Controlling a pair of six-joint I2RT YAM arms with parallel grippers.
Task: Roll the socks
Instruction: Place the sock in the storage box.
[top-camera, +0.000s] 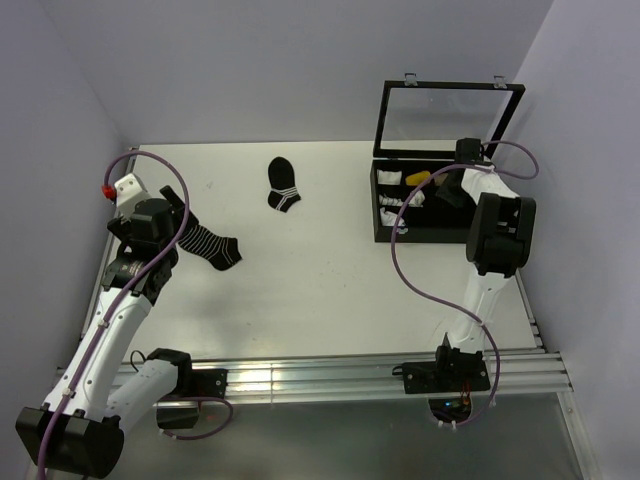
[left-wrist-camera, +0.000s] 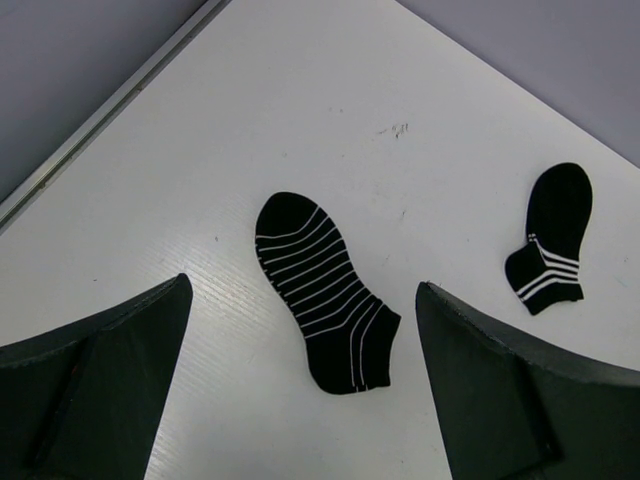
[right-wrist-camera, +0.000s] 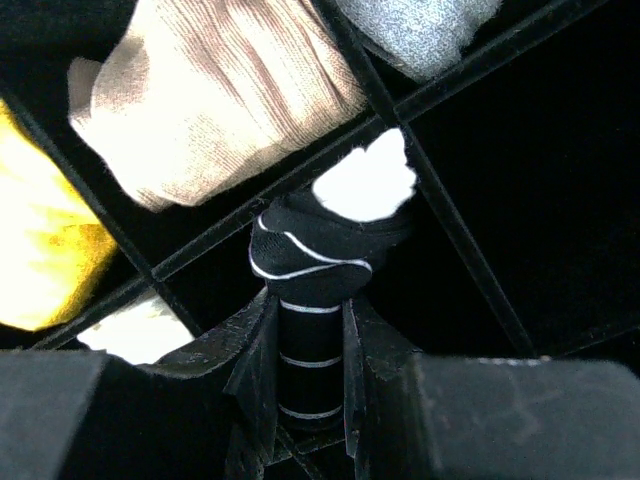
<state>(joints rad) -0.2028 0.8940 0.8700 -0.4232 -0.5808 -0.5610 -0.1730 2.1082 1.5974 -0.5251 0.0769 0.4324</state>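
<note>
The socks (right-wrist-camera: 320, 260) are wound into one tight black bundle. Thin white stripes ring it and a soft white toe pokes out at its top. The right tool (right-wrist-camera: 310, 335) is clenched on the lower part of the bundle, one dark finger pressed to each side. It holds the bundle inside the black box (top-camera: 420, 237) at the far right of the counter (top-camera: 320, 290), right at a crossing of the thin black dividers (right-wrist-camera: 440, 210). Whether the bundle rests on the divider or hangs just above it is hard to tell from so close.

The neighbouring compartments hold a ribbed beige roll (right-wrist-camera: 215, 90), a yellow piece (right-wrist-camera: 40, 250), a grey knit piece (right-wrist-camera: 420, 25) and a white piece (right-wrist-camera: 140, 335). The box's clear lid (top-camera: 445, 120) stands up behind it, near the right wall.

The left tool (left-wrist-camera: 305, 290) is released, its two broad fingers spread wide, and it hangs over a flat black striped sock (left-wrist-camera: 325, 300) lying near the counter's left edge. A shorter black banded sock (left-wrist-camera: 552, 235) lies apart from it, toward the back. Bare white counter lies open between these two socks and the box.
</note>
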